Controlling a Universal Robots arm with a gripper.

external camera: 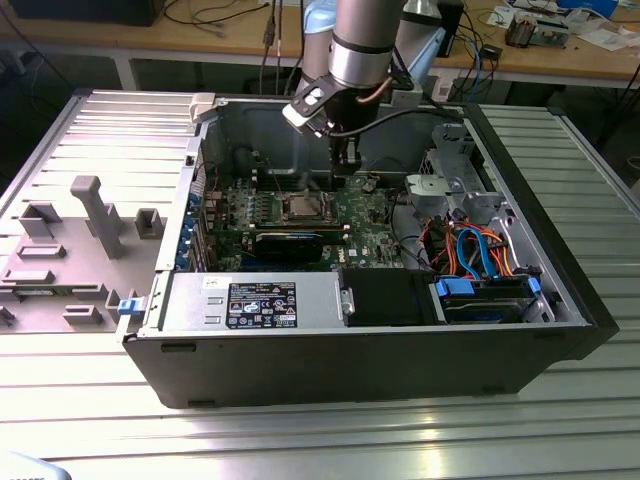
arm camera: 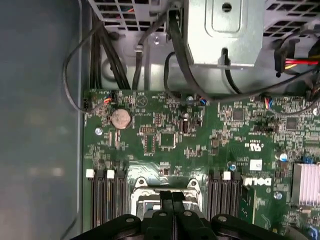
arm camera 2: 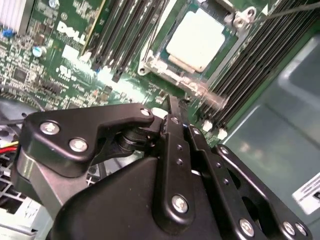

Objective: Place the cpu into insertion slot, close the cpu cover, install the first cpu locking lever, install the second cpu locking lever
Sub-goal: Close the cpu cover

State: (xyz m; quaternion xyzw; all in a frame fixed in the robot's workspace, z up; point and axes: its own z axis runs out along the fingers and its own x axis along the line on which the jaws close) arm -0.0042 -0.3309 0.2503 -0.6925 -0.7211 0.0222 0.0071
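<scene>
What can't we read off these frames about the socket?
- locking lever: second wrist view, blurred beside the gripper; latched or not, unclear.
- insertion slot: first wrist view, partly hidden behind the gripper.
- cpu: exterior view, too small to judge seating.

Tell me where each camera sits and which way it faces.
Exterior view: off the arm, looking down into the open computer case; arm and gripper show.
First wrist view: on the wrist, facing the motherboard past the fingers.
Second wrist view: on the wrist, looking across the gripper at the cpu.
Both wrist views share gripper and motherboard.
</scene>
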